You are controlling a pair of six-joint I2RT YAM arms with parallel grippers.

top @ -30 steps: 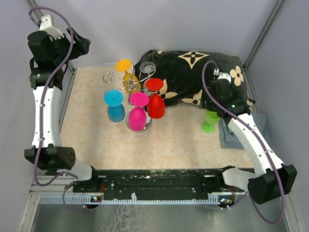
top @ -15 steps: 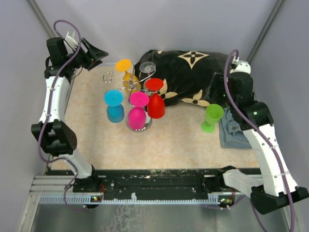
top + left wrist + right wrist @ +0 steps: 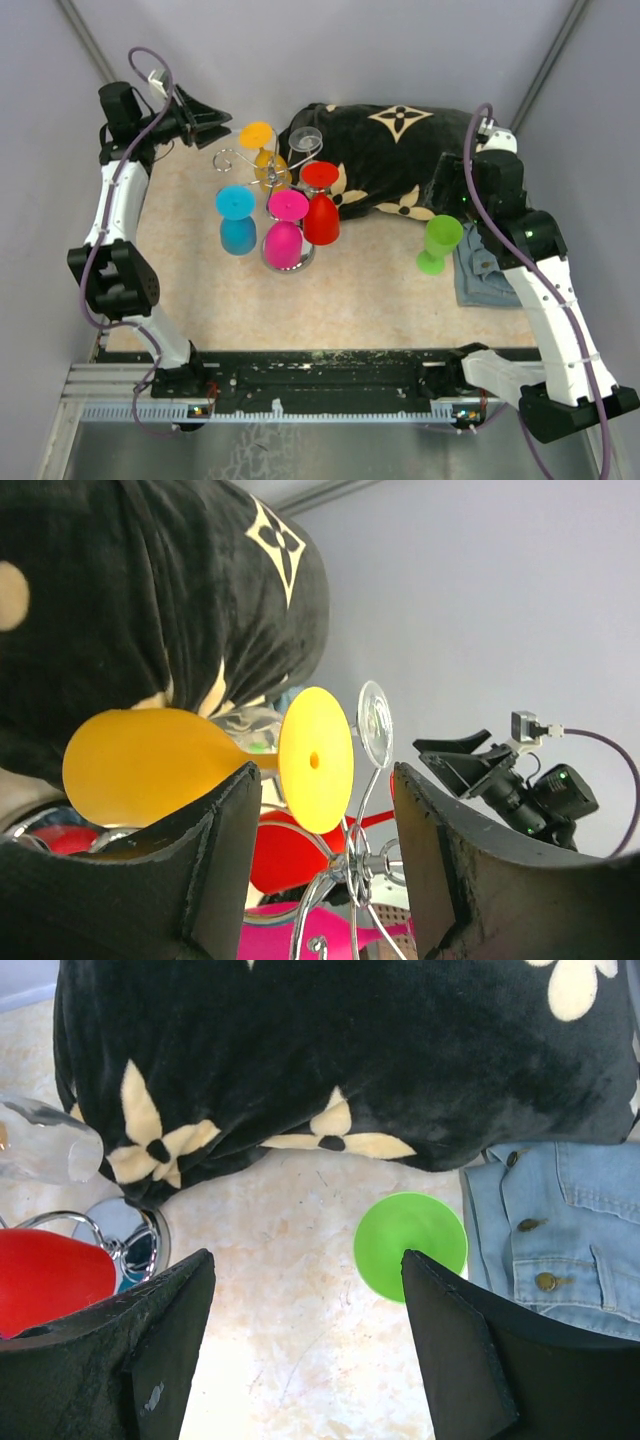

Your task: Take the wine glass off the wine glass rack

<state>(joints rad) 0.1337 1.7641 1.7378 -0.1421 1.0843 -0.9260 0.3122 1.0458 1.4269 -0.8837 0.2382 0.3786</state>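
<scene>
My left gripper (image 3: 218, 124) has swung closer to the rack (image 3: 352, 864), jaws wide, just short of the orange glass (image 3: 257, 134). My right gripper (image 3: 305, 1255) has risen and is spread wide above the one green glass (image 3: 437, 243) on the table (image 3: 350, 300). Five glasses hang on the rack.

Yellow wine glass (image 3: 170, 765) — silver rack (image 3: 352, 864)

Left tool (image 3: 320, 780) and right tool (image 3: 305, 1260) both gape wide, well apart.
</scene>
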